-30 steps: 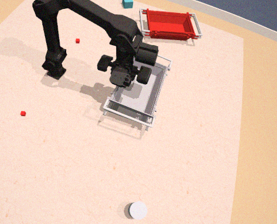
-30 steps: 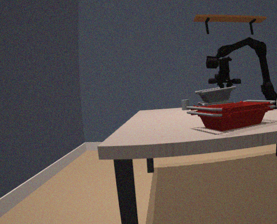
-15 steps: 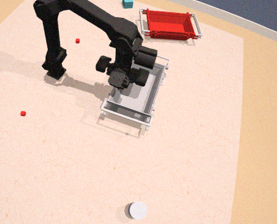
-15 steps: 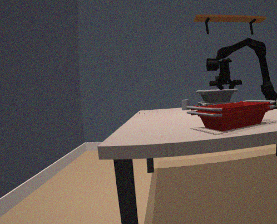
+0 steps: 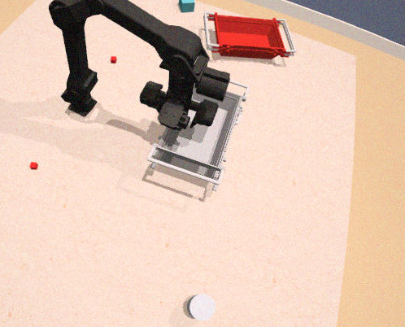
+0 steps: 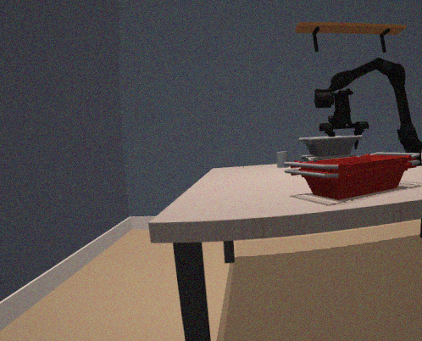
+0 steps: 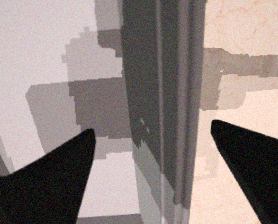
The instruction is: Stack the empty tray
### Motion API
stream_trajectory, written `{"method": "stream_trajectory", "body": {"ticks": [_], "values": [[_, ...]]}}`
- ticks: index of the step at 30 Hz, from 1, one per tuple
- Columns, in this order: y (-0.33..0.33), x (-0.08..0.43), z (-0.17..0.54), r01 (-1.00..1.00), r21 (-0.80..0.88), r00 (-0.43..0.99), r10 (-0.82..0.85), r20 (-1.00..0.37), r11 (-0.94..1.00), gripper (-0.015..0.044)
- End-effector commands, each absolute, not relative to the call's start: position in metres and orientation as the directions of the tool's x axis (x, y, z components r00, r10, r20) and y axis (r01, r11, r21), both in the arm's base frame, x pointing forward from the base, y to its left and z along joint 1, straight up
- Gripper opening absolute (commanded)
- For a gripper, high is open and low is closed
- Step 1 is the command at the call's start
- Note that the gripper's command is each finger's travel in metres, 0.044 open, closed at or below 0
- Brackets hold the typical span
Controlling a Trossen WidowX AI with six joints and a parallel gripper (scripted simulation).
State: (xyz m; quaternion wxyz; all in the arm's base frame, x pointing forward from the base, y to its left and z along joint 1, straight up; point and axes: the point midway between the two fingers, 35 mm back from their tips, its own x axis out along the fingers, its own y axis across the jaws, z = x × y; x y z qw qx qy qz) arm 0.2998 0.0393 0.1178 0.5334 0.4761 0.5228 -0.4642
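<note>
A grey empty tray (image 5: 207, 140) (image 6: 329, 147) (image 7: 167, 75) stands raised at mid-table, its rim nearly level in the exterior view. A wire bar (image 5: 184, 171) juts out past its front end. Grey parts of a lower tray (image 6: 309, 158) show just beneath it; its load, its inward bars and the contact between the trays are hidden. My gripper (image 6: 344, 138) (image 7: 153, 130) is open, with its fingertips apart on either side of the grey tray's long wall, the one nearer the arm's base.
A red tray (image 5: 249, 40) (image 6: 361, 177) with bars swung out stands near the far edge; no blocks show in it. A teal cube (image 5: 186, 3) is beside it. Two small red blocks (image 5: 113, 59) (image 5: 33, 165) and a white cylinder (image 5: 202, 307) (image 6: 282, 159) stand on the table.
</note>
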Motion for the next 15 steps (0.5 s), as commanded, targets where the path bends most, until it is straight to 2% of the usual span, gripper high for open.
{"method": "stream_trajectory", "body": {"ticks": [1,15], "values": [[0.039,0.300,0.118,0.993,0.023,0.023,0.003,-1.000,0.113,0.0440],[0.040,0.303,0.145,0.993,0.036,0.036,0.004,-0.999,0.115,0.0440]]}}
